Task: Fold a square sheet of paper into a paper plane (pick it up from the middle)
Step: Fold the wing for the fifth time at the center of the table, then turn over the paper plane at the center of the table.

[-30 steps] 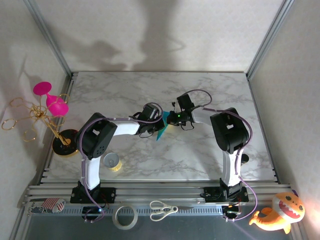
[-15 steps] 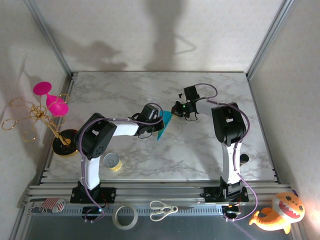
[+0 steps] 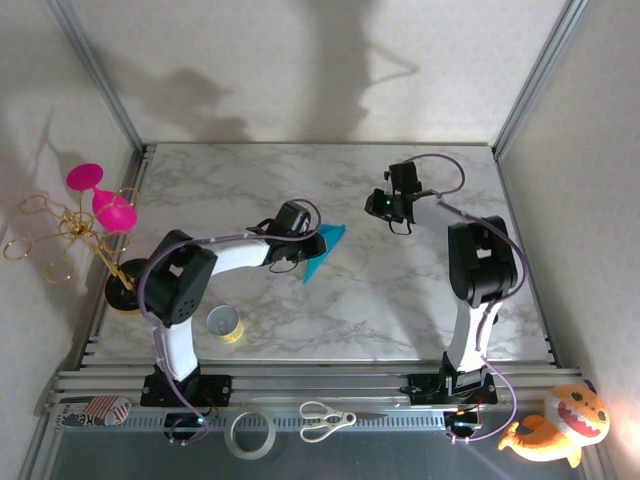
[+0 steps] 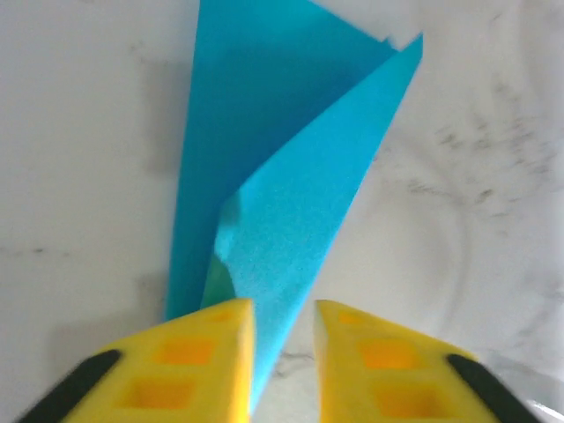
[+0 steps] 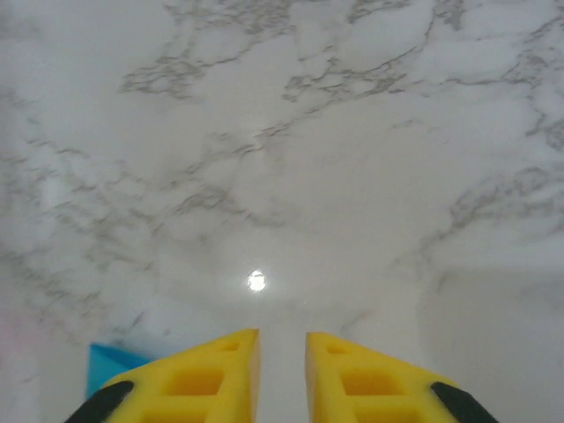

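Note:
The square sheet of paper is folded into a narrow teal dart, the paper plane (image 3: 324, 251), lying on the marble table. In the left wrist view the paper plane (image 4: 282, 176) has one flap raised, and its thin pointed end runs in between my yellow fingers. My left gripper (image 3: 304, 245) (image 4: 284, 307) is open a little; the paper tip sits against the left finger, with marble showing beside it. My right gripper (image 3: 383, 206) (image 5: 282, 337) hangs open over bare marble to the right of the plane, nothing between its fingers. A teal corner (image 5: 106, 359) peeks in at its lower left.
A small yellow can stands near the left arm's base. A gold stand with pink glasses (image 3: 100, 205) sits at the table's left edge. Scissors (image 3: 325, 420), a tape ring (image 3: 250, 433) and an orange plush toy (image 3: 555, 420) lie along the front rail.
Both grippers have gone from shut to slightly open. The right gripper has pulled away from the paper, up and to the right. The left arm has shifted slightly left.

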